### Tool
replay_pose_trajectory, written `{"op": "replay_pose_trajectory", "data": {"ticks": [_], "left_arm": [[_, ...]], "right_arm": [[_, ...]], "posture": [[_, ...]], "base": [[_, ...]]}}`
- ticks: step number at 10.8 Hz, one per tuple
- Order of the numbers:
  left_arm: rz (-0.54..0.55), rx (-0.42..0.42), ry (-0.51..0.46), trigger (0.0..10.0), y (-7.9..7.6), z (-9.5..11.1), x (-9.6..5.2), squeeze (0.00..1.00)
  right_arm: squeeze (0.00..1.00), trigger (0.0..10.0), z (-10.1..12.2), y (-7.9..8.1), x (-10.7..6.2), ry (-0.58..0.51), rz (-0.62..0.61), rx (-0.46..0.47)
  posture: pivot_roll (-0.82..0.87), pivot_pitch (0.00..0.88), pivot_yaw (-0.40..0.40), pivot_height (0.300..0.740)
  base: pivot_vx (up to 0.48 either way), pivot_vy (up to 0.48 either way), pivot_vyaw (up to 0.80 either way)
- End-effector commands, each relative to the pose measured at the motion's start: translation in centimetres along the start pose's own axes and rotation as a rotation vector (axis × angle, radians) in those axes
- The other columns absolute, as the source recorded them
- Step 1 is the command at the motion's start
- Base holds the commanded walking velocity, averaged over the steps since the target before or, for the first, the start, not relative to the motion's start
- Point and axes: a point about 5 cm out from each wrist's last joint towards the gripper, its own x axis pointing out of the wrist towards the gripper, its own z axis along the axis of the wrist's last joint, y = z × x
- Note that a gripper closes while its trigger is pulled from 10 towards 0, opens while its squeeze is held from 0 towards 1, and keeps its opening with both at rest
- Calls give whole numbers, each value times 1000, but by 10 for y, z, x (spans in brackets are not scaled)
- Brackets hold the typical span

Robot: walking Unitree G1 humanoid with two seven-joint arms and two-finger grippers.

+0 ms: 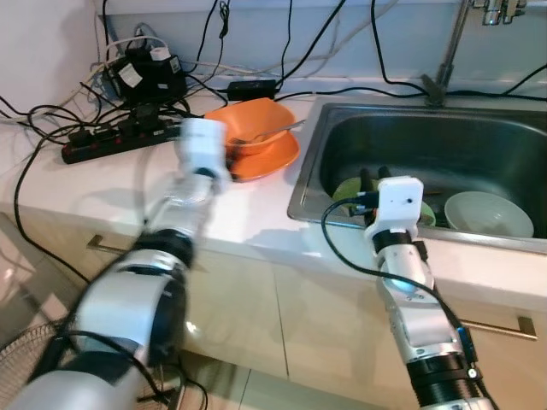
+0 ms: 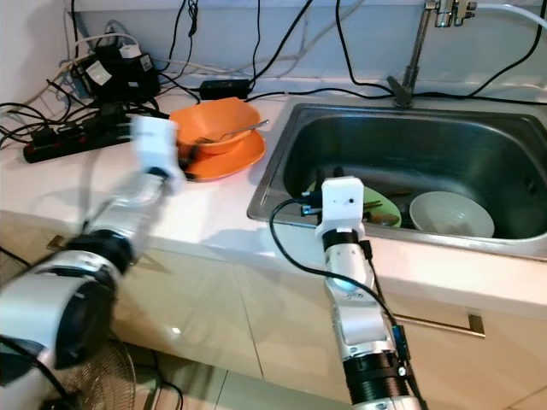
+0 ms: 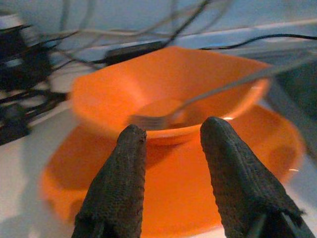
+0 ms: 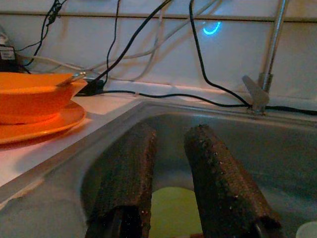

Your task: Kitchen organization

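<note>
The left gripper [image 3: 168, 144] has its two black fingers parted with nothing between them, aimed at the near wall of the deep orange plastic bowl [image 3: 168, 89], just short of touching it. That bowl sits on a flat orange plate [image 3: 198, 193] on the white countertop [image 1: 111, 184] beside the sink, with a metal fork [image 3: 198, 101] resting inside, handle over the rim. This looks like the dish to be cleared next. The left arm reaches forward, low over the counter (blurred in the head views).

The right gripper [image 4: 173, 163] holds nothing either, fingers somewhat apart, poised over the front edge of the stainless steel sink [image 1: 479, 145], above a light green plate [image 4: 171, 210]. A pale round bowl [image 1: 487, 213] lies beside that plate. The right forearm rises nearly upright from below the counter.
</note>
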Motion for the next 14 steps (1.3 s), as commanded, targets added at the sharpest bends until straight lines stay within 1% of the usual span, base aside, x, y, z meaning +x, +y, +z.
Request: {"op": "replay_pose_trajectory", "data": {"ticks": [1, 2, 3, 5, 6, 7, 8, 9, 10, 11, 13, 14], "left_arm": [[-14, 28, -62, 10000, 0, 16, 3, 0], [-34, 14, -97, 10000, -5, 25, 5, 0], [-49, -16, -131, 10000, -10, 39, 9, 0], [-48, -18, -140, 10000, -10, 44, 10, 0], [-41, -20, -148, 10000, -9, 51, 11, 0], [-36, -24, -149, 10000, -8, 52, 11, 0], [-22, -36, -145, 10000, -5, 51, 11, 0], [-16, -44, -141, 10000, -5, 50, 11, 0], [-6, -56, -135, 10000, -4, 47, 10, 0], [7, -83, -105, 10000, -4, 37, 9, 0], [20, -94, -84, 10000, -1, 31, 8, 0], [39, -109, -71, 10000, 5, 27, 6, 0]], "right_arm": [[0, 10000, 3, 2, -1, -6, 2, 5], [0, 10000, 4, 4, -3, -7, 3, 8], [0, 10000, 6, 2, -6, -10, -7, 13], [0, 10000, 8, 0, -8, -15, -12, 14], [0, 10000, 28, -7, -7, -66, -26, 11], [0, 10000, 36, -10, -7, -91, -29, 11], [0, 10000, 56, -15, -2, -137, -30, 7], [0, 10000, 65, -17, 0, -158, -30, 5], [0, 10000, 80, -20, 4, -195, -23, -3], [0, 10000, 85, -22, 5, -203, -9, -9], [0, 10000, 84, -22, 2, -176, -1, -10], [0, 10000, 84, -23, 0, -159, 2, -10]], "posture": [[-40, 31, 132, 740], [-39, 37, 136, 740], [-48, 59, 148, 740], [-51, 66, 149, 740], [-80, 100, 144, 740], [-89, 109, 140, 740], [-113, 121, 124, 740], [-116, 122, 122, 740], [-124, 129, 109, 740], [-121, 138, 88, 740], [-119, 146, 80, 740], [-114, 152, 74, 740]], "base": [[0, 0, 0], [0, 0, 0], [0, 0, 0], [0, 0, 0], [0, 0, 0], [0, 0, 0], [0, 0, 0], [0, 0, 0], [0, 0, 0], [0, 0, 0], [0, 0, 0], [0, 0, 0]]}}
